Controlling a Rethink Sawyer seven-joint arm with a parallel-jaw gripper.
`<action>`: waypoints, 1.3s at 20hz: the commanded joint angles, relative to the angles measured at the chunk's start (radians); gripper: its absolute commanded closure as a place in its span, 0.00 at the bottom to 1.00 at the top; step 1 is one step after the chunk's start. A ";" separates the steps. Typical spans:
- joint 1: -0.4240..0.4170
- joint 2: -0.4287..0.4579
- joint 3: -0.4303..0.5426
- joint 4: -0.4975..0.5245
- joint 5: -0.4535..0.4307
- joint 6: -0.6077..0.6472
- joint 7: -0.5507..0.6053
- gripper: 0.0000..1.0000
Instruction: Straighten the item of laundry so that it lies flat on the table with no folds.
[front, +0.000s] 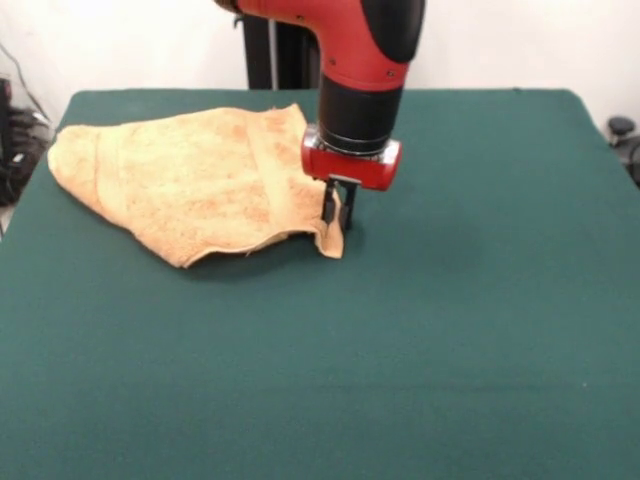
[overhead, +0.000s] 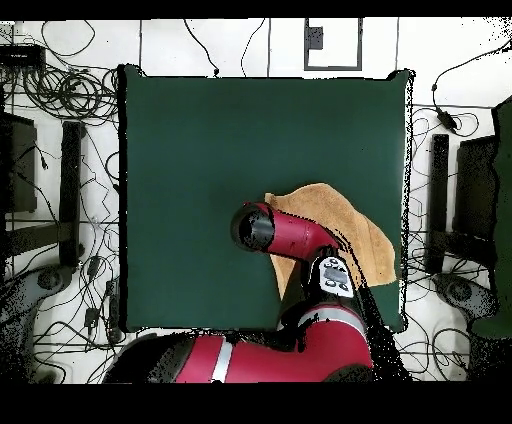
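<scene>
I've got the gripper (front: 337, 213) pinched shut on the towel (front: 190, 175) corner, down on the green desk (front: 450, 330), cloth rumpled behind.

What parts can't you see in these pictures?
- Overhead view: the arm covers the gripper and part of the towel.
- Front view: the gripper sits at the towel corner; whether it pinches the cloth is unclear.
- Front view: the towel's underside is hidden by its own fold.
</scene>
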 joint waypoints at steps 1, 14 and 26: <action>0.067 0.019 0.172 0.072 0.092 0.058 0.229 1.00; 0.109 -0.030 0.105 0.016 0.125 0.272 0.190 1.00; 0.099 -0.070 0.105 0.006 0.137 0.380 0.184 1.00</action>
